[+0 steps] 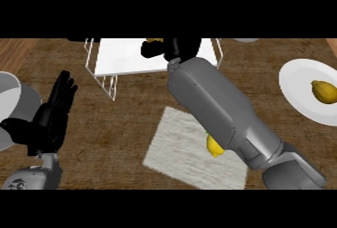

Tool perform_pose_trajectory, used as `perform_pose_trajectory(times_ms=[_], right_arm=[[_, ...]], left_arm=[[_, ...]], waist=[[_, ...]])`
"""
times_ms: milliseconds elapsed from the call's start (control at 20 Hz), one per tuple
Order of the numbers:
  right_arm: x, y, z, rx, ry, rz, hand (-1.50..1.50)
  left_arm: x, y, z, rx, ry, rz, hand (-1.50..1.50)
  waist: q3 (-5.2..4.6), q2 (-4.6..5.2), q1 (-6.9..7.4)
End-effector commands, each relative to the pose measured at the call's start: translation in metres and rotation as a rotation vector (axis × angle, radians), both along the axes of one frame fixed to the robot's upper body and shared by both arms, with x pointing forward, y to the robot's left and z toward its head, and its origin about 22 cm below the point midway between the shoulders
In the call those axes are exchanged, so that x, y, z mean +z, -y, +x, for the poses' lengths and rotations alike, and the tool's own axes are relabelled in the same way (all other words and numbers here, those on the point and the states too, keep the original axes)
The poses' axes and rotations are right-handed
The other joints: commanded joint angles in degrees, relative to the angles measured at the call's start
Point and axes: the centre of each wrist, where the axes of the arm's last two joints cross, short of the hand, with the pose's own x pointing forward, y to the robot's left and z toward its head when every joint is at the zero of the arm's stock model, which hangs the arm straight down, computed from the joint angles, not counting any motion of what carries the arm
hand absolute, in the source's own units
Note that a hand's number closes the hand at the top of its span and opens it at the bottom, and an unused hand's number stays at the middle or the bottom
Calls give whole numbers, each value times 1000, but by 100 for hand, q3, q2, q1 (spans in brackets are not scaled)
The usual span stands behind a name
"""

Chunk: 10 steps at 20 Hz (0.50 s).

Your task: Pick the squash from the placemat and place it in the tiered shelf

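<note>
Yellow squash (214, 147) lies on the placemat (181, 151) under my right forearm; my right robot hand (172, 48) curls over the shelf (121, 55), contents unclear; my left robot hand (54, 113) rests open.

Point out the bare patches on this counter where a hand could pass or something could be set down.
Bare counter lies between the resting left hand and the placemat, and between the right forearm and the plate holding a lemon. It is crowded at the top, where the right hand reaches over the tiered shelf.

Yellow squash (215, 147) on pale placemat (181, 147).
</note>
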Motion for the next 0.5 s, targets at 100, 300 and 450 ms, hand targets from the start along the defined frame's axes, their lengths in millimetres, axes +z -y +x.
perform_pose_trajectory(times_ms=[100,300,450], right_arm=[[-8,5,11,5,-26,72,-150],[-15,18,18,41,4,126,-150],[9,6,15,94,71,153,-150]], left_arm=[[-15,26,4,5,1,8,0],[-5,4,-3,5,-8,-7,0],[14,-5,4,6,7,-6,0]], waist=[[0,15,19],[3,11,30],[3,-30,-80]])
